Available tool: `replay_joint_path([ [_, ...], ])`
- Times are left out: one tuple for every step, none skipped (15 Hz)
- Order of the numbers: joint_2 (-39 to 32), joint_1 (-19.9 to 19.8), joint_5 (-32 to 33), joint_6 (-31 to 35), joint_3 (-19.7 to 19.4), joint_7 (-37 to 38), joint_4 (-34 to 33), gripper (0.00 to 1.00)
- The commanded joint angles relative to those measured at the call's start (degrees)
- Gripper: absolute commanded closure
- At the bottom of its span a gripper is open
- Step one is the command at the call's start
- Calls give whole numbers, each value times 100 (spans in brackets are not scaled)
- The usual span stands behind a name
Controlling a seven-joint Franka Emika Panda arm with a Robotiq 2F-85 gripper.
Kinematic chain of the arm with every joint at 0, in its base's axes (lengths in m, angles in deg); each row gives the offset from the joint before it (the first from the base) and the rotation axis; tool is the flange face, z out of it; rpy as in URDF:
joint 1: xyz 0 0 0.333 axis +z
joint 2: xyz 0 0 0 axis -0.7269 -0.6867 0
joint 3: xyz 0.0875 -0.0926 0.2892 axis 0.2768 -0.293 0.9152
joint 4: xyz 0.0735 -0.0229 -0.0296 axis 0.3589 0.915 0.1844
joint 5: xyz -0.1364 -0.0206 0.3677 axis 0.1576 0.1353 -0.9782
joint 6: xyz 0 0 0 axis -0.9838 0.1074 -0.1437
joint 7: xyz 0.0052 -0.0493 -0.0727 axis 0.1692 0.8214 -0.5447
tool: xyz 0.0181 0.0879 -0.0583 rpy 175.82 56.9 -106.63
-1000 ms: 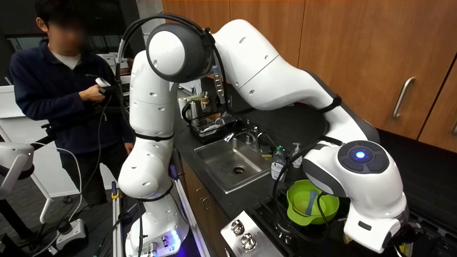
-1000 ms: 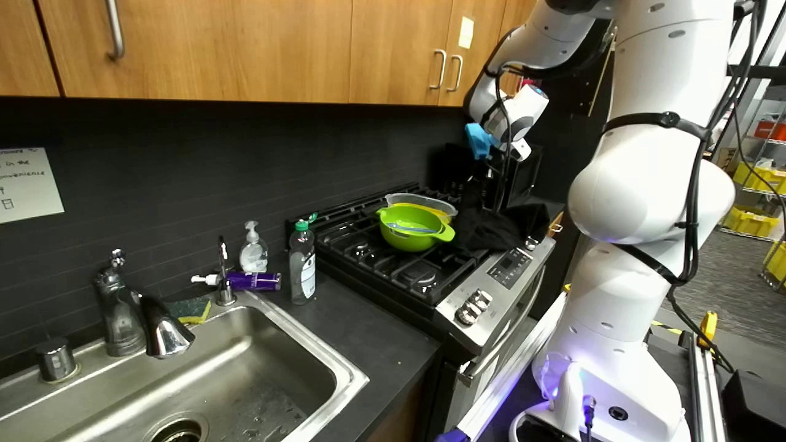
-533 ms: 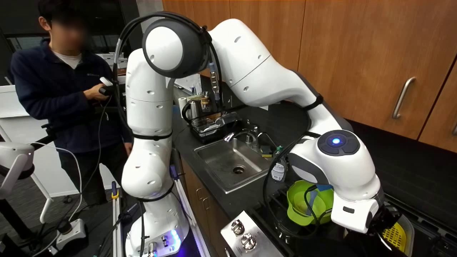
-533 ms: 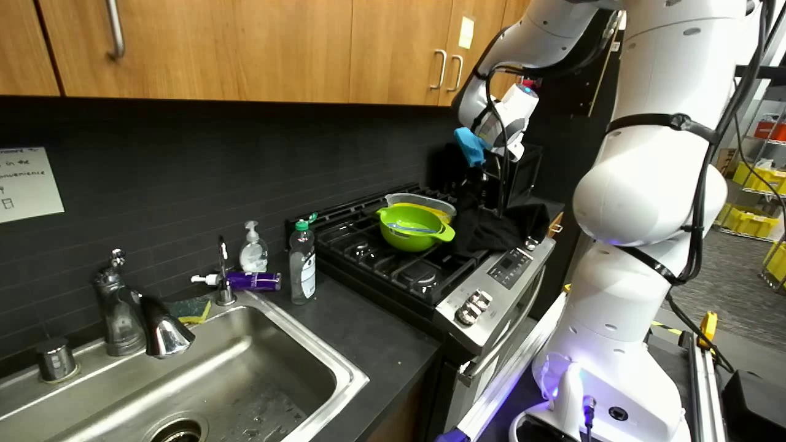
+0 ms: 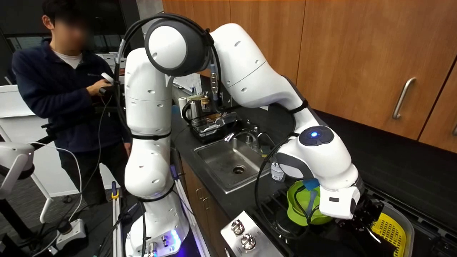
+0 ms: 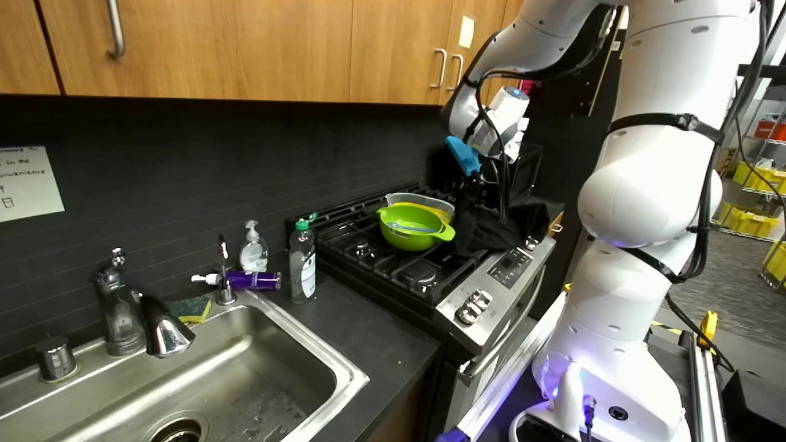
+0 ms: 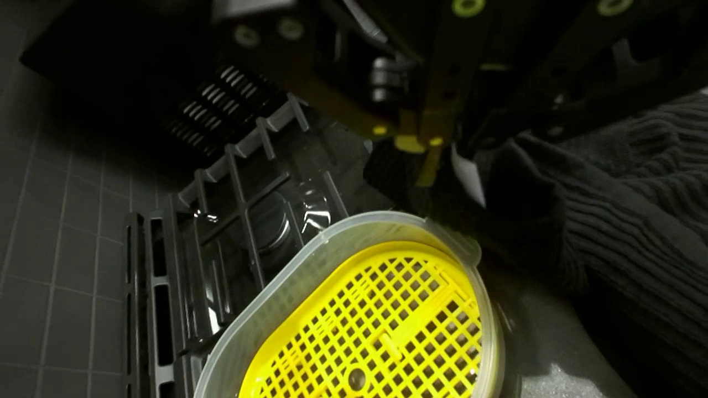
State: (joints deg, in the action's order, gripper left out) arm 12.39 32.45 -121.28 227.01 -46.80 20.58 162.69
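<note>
Wrist view | jaws apparently pinching black ribbed cloth [image 7: 630, 204], bunched beside translucent tub [image 7: 326, 262] holding yellow strainer [image 7: 415, 320] | I judge a sideways pull could drag cloth against tub, tipping it

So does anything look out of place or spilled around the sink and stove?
Yes: the purple pump bottle lies on its side by the sink, while the green-capped bottle nearby stands upright. A bunched black cloth on the stove also looks odd; fabric rarely belongs there. I see no clear spill.
</note>
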Motion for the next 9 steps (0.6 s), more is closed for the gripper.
replay_joint_path([
  [477, 146, 69, 378, 18, -168, 432, 99],
  [553, 173, 61, 484, 28, -204, 501, 99],
  [643, 117, 1, 608, 133, -311, 573, 99],
  [755, 133, -12, 716, 169, -363, 659, 99],
  [888, 138, -21, 831, 216, -422, 757, 99],
  [1006, 148, -36, 947, 271, -472, 839, 99],
  [1183, 152, -40, 1034, 326, -524, 962, 99],
  [1318, 152, -33, 1076, 379, -573, 1037, 99],
  [1460, 150, -32, 1091, 432, -601, 1112, 99],
])
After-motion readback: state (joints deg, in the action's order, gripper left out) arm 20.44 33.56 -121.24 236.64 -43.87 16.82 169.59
